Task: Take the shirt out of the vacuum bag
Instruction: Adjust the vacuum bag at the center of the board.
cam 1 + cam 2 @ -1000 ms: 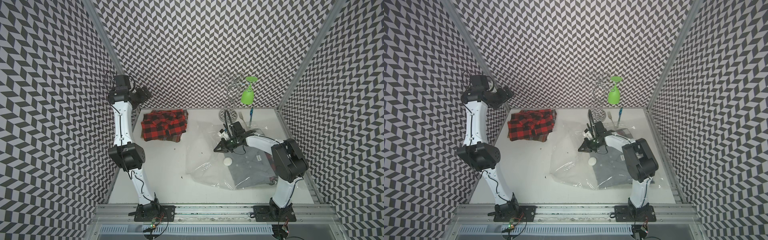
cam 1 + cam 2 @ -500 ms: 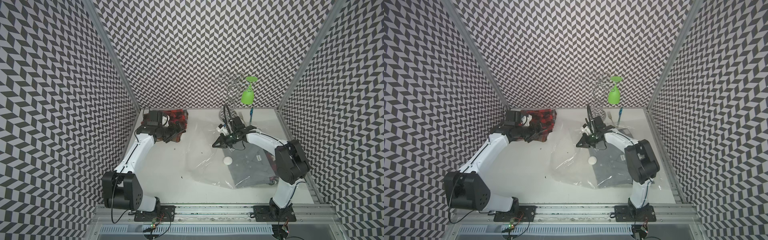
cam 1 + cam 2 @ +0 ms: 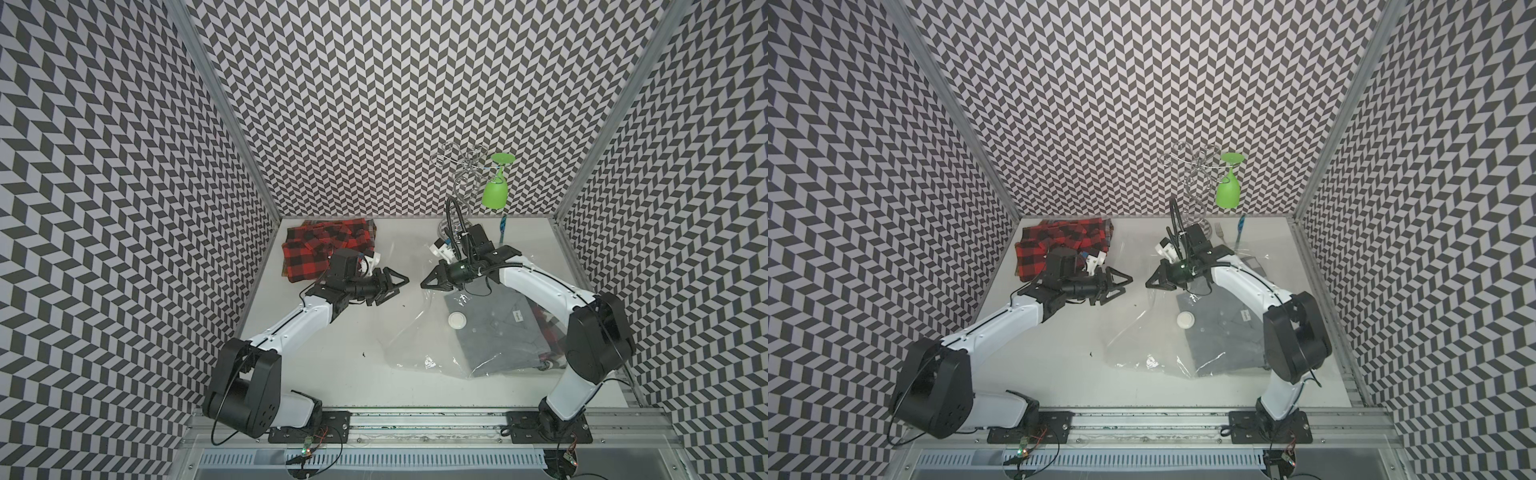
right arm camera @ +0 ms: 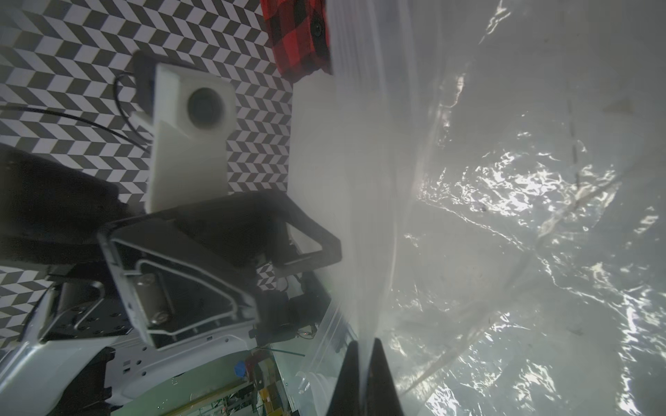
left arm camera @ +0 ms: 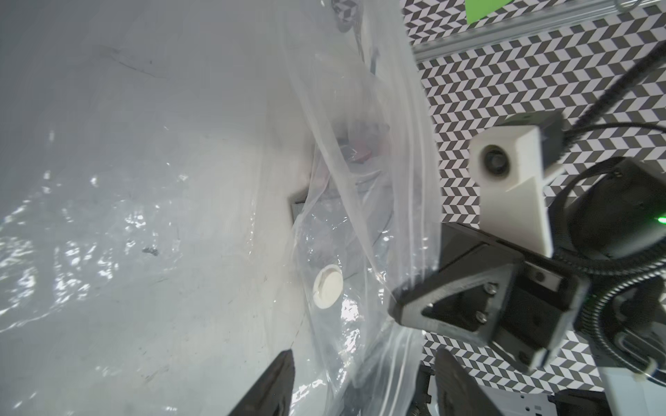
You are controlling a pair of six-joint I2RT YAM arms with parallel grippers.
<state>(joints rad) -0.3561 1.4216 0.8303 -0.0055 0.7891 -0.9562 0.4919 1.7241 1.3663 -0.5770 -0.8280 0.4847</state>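
Opening step: right jaws clench the vacuum bag (image 3: 415,345) edge, left jaws parted nearby (gripping nothing yet) should pinch the other layer; shirt (image 3: 494,328) inside, on the tabletop (image 3: 332,374)

The right gripper (image 4: 364,378) has its 2 dark fingers pinched together on a fold of the clear vacuum bag (image 4: 504,201); the film rises from them and spreads crinkled over the white table (image 4: 313,144); just beside the film the left gripper (image 4: 295,284) faces it, jaws apart; a red plaid cloth (image 4: 295,36) lies beyond.
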